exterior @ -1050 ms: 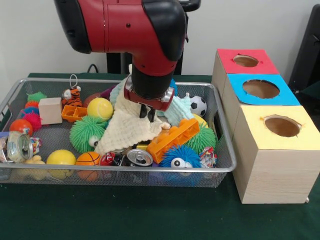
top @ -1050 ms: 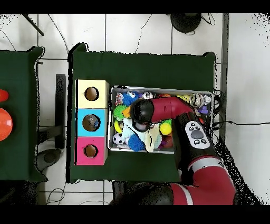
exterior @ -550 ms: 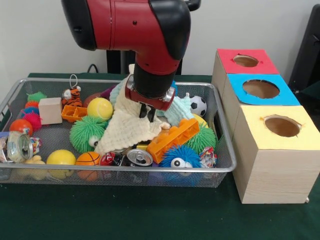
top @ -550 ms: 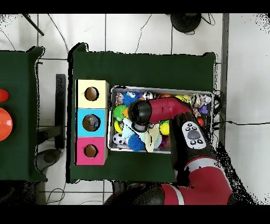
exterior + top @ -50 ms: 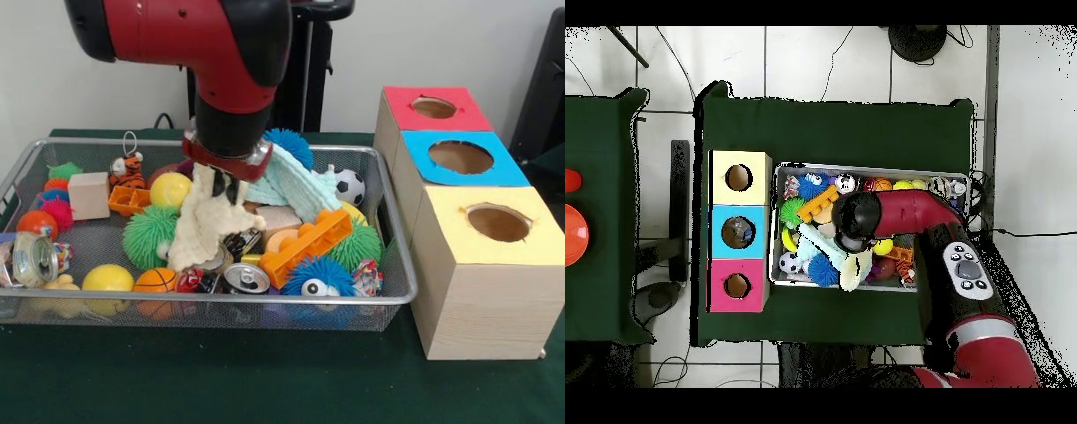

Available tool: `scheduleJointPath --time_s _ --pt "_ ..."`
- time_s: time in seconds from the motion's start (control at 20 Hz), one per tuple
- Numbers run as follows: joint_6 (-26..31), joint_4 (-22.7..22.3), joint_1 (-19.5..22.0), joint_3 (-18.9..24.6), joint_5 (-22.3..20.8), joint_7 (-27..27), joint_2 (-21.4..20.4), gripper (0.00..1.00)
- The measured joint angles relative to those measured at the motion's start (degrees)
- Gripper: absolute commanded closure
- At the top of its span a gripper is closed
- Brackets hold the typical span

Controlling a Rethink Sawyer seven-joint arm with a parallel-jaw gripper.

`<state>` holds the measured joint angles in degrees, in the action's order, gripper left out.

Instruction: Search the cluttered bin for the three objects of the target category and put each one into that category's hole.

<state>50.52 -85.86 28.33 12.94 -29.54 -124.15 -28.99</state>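
Green-clothed table: your gripper point(image 5: 221, 187) pinches the cream cloth point(image 5: 205, 226) over the mesh bin point(image 5: 388, 296); keep drawing it sideways across the bin.

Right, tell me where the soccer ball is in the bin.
In the front view, the soccer ball sits at the bin's far right, against the back rim, just right of the pale green cloth and nearest the red-topped box.
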Motion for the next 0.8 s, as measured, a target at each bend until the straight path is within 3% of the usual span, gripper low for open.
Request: scheduleJointPath --time_s 0.55,0.8 --pt "0.02 0.81 9.48 -0.02 -0.27 0.01 -0.56 1.00" --pt "0.02 2.11 10.98 -0.01 -1.33 0.01 1.11 1.00"
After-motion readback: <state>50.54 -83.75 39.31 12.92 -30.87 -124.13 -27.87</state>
